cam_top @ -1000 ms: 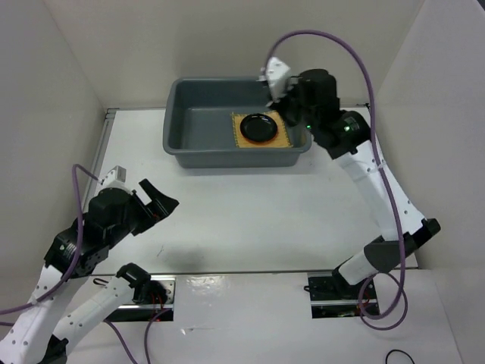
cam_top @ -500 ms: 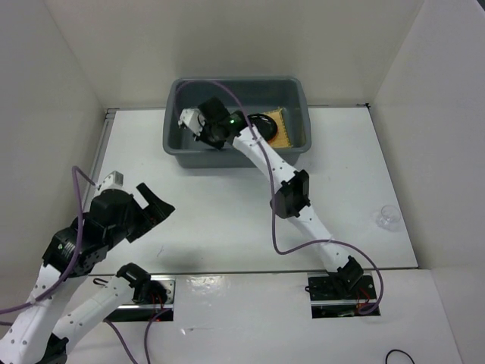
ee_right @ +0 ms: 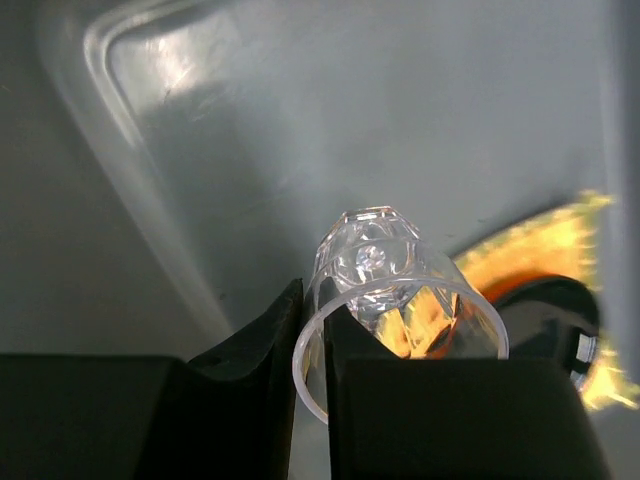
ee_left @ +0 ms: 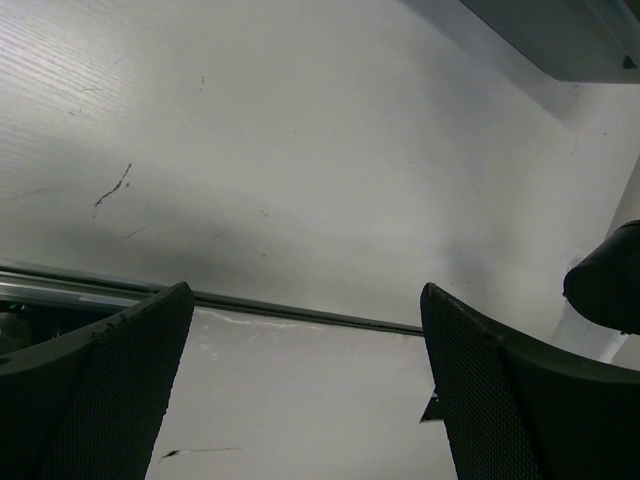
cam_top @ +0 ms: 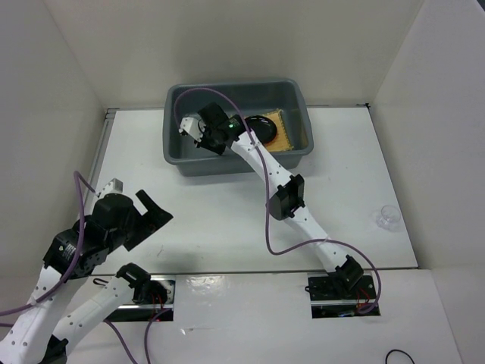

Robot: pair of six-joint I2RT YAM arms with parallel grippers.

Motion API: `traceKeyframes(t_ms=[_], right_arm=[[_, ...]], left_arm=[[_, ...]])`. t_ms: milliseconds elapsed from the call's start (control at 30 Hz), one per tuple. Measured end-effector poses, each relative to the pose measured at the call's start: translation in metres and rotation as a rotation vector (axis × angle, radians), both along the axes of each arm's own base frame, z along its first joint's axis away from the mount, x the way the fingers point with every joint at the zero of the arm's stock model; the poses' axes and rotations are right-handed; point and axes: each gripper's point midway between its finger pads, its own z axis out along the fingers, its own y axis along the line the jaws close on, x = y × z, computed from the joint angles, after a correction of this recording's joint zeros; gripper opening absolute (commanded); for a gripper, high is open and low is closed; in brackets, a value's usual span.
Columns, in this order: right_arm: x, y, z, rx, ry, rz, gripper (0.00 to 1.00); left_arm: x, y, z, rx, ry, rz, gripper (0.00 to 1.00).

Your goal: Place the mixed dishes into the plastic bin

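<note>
Over the left half of the bin hangs a clear glass cup (ee_right: 400, 285), pinched by its wall in my right hand (ee_right: 312, 320): one finger sits outside the rim and the other inside, closed tight on the glass. The mouth of the cup faces my wrist and its faceted base points down at the bin's grey floor. Whether the base already touches that floor, I cannot tell.

Around it is the bin (cam_top: 227, 163), standing at the far side of the surface (cam_top: 227, 212). In its right half lies the mat (cam_top: 283, 130) with the black plate (cam_top: 261, 125) on top. Something orange glints through the glass near the plate: it is the mat.

To finish this step well, I judge I should bring the cup down onto the bare grey floor, apart from the mat and plate, until the base sits flat. Then I should part my fingers slowly and lift straight up, so the inner finger does not catch the rim and tip the glass over. Dropping it from a height risks a crack or a roll.

Well apart, near the right edge of the surface, a second cup (cam_top: 389, 215) waits. My left hand (cam_top: 151, 212) hovers over the near left, fingers spread wide and holding nothing.
</note>
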Motion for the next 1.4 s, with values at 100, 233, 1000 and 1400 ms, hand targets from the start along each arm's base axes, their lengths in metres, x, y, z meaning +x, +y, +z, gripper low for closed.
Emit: traceKeyframes(t_ms=[100,233,1000,1400], right_arm=[[0.001,0.001,-0.006,0.001,0.003,0.006,0.20],[0.004,0.002,-0.015,-0.004,0.007,0.007,0.33],[0.004,-0.356,0.299,0.367,-0.291,-0.751,0.84],[-0.228,-0.544,0.047,-0.176,0.175,-1.198,0.85]], left_arm=[[-0.001,0.000,-0.004,0.013,0.023,0.000,1.00],[-0.004,0.002,-0.008,0.024,0.046,0.001,1.00],[-0.012,0.005,-0.008,-0.015,0.023,0.018,1.00],[0.001,-0.011,-0.033,-0.023,0.064,-0.014,1.00]])
